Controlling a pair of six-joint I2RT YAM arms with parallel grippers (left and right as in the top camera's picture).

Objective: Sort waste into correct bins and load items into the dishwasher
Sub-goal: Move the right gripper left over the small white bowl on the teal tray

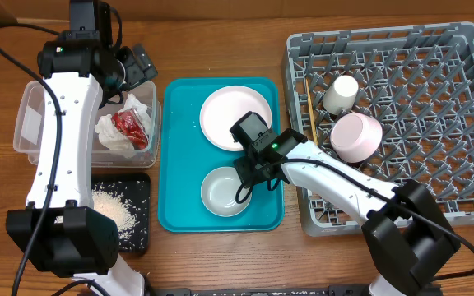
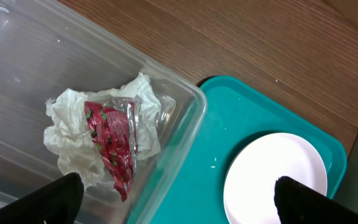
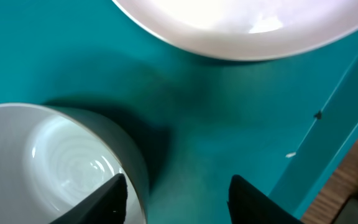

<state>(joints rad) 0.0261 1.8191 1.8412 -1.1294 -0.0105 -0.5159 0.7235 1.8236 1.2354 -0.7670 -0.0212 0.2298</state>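
A white bowl (image 1: 223, 191) and a pale round plate (image 1: 230, 115) sit on the teal serving tray (image 1: 181, 156). My right gripper (image 1: 249, 170) is open at the bowl's right rim (image 3: 73, 155), with one finger over the bowl's inside and the other outside it (image 3: 179, 196). The plate's edge (image 3: 241, 25) is just beyond. My left gripper (image 1: 135, 66) is open and empty (image 2: 179, 205), high over the clear tub (image 1: 31, 115), which holds the crumpled napkin (image 2: 73, 118) and red wrapper (image 2: 114, 146). The grey dish rack (image 1: 459, 123) holds a cream cup (image 1: 341, 92), a pink bowl (image 1: 356, 137) and chopsticks (image 1: 310, 115).
The black tray (image 1: 138, 230) at the front left holds rice-like crumbs (image 1: 113, 210). The dish rack stands just off the teal tray's right side. Bare wooden table (image 1: 220, 49) lies behind the tray and along the front edge.
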